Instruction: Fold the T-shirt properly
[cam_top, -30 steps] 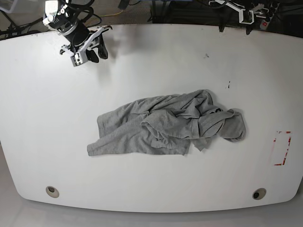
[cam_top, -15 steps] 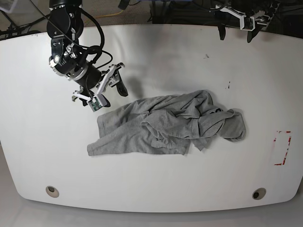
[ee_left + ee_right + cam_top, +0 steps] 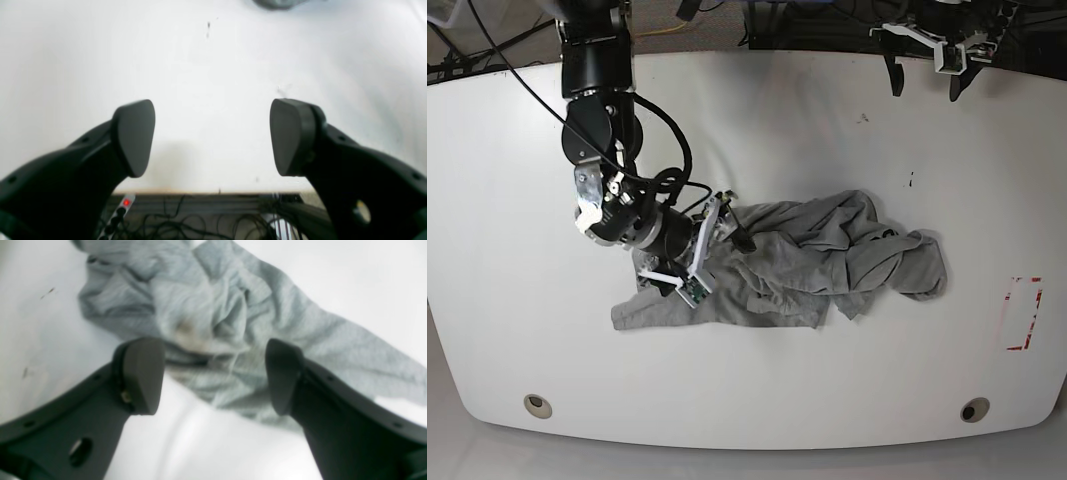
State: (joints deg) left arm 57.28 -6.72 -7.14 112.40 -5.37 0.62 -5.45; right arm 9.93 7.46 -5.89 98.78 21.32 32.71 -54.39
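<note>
Right tool now spread wide over crumpled T-shirt, left tool barely moved, spread wide

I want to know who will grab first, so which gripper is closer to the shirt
Right. The right gripper hovers open over the shirt; the left gripper sits open at the table's far edge, well away.

The T-shirt is soft heathered grey cloth, matt and rumpled into folds. The desk is smooth white with a dull sheen, flecked by small dark scuffs near its far edge. The right gripper has matt black plastic fingers; the left gripper's look alike.
</note>
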